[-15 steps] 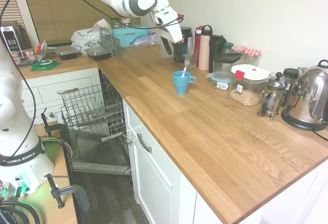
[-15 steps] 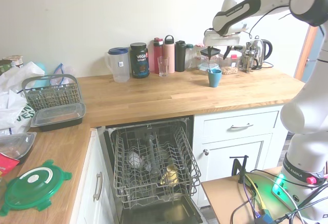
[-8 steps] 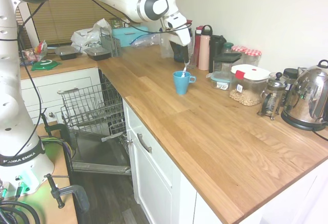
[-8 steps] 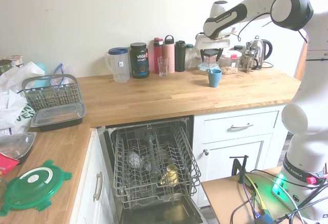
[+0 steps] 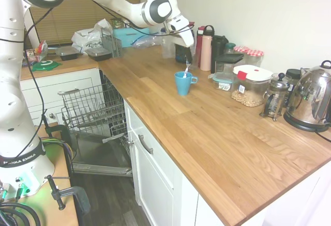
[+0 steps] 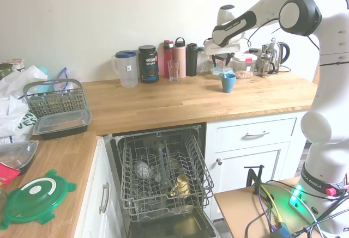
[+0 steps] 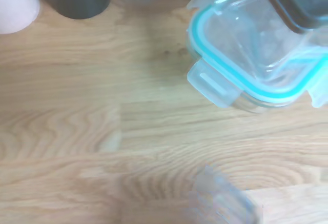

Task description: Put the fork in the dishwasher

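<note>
The slim silvery fork (image 5: 186, 69) stands upright in the blue ceramic mug (image 5: 182, 83); whether the gripper (image 5: 187, 57) above is parted is unclear.

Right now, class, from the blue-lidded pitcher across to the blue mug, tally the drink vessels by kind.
Pitcher: 1
Capped bottles: 3 (red bottle, pink bottle, black bottle)
Drinking glass: 1
Blue mug: 1
Total: 6
</note>
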You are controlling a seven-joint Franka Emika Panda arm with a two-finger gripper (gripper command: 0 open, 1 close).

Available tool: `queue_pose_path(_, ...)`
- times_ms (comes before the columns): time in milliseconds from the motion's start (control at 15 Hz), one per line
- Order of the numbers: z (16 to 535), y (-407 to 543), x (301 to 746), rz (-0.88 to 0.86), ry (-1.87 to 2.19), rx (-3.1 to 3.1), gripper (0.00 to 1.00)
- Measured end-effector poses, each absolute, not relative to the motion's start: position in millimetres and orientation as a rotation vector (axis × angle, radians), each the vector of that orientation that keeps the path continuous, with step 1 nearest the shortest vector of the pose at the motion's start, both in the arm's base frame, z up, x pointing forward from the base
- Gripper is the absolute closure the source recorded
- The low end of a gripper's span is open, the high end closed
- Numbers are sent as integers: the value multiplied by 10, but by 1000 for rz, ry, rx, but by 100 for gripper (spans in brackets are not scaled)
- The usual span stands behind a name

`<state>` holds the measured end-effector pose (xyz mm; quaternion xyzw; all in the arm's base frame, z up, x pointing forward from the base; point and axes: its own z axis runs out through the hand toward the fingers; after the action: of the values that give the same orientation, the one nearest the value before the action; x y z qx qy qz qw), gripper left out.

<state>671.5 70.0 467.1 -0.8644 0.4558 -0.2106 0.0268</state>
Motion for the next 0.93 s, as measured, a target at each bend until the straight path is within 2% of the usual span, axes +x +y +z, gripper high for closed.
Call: queue_pose_path(933,4521,669,6769,-647,1403,-2677,100)
